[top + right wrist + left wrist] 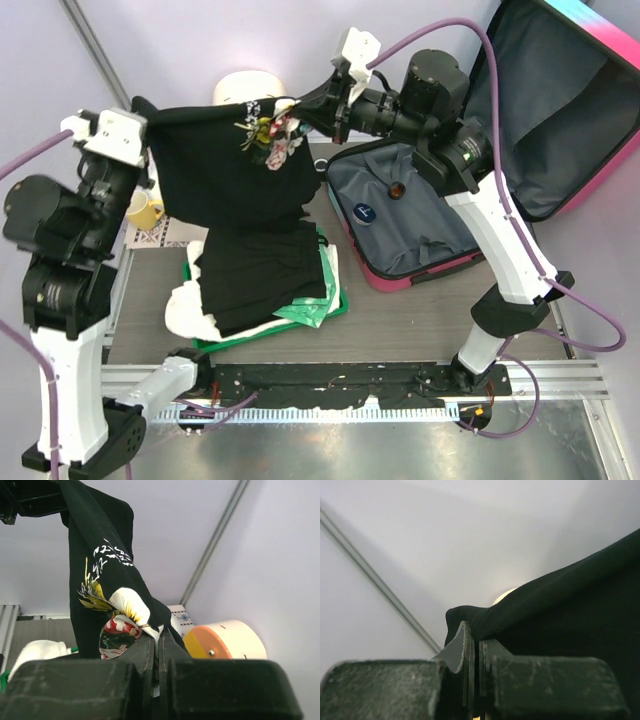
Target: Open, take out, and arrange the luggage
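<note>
The luggage (545, 130), a pink hard-shell suitcase with dark grey lining, lies open at the right, lid up against the back. Two small things lie in its lower half. Both grippers hold a black garment (235, 170) with a flower print stretched in the air above the table's left half. My left gripper (148, 125) is shut on its left upper corner (470, 617). My right gripper (318, 105) is shut on its right upper edge by the flower print (120, 615).
A stack of folded black clothes (262, 275) lies on a green tray (335, 305) with white cloth (190, 305) beside it. The round cream-and-orange box (245, 88) stands at the back, also in the right wrist view (225, 640). A yellow cup (143, 212) sits at the left.
</note>
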Robot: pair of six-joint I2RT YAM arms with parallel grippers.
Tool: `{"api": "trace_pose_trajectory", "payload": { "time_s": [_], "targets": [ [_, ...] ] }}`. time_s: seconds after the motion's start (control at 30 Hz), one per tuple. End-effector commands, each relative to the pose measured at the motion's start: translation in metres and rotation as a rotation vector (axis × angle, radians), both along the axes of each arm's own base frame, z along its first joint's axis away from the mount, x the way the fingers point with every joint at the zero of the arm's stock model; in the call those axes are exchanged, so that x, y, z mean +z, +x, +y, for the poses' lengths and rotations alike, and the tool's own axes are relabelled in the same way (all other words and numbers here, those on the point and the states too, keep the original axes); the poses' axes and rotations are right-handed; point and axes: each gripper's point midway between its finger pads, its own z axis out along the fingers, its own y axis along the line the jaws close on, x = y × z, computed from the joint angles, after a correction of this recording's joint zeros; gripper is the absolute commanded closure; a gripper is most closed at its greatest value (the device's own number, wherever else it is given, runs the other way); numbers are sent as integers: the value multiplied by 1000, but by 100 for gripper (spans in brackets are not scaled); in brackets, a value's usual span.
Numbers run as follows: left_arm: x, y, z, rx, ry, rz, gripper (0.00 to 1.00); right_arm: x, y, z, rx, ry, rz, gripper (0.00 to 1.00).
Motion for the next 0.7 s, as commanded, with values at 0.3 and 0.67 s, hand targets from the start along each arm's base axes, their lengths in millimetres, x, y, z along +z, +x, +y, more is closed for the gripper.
{"api": "trace_pose_trajectory", "payload": {
  "time_s": [0.3, 0.67],
  "targets": [
    [31, -78, 14, -12, 8, -109, 100, 60, -71, -20, 36, 128, -58, 99],
    [-80, -126, -5, -182, 234, 122, 100, -67, -99, -38, 76, -125, 192, 99]
  ]
}}
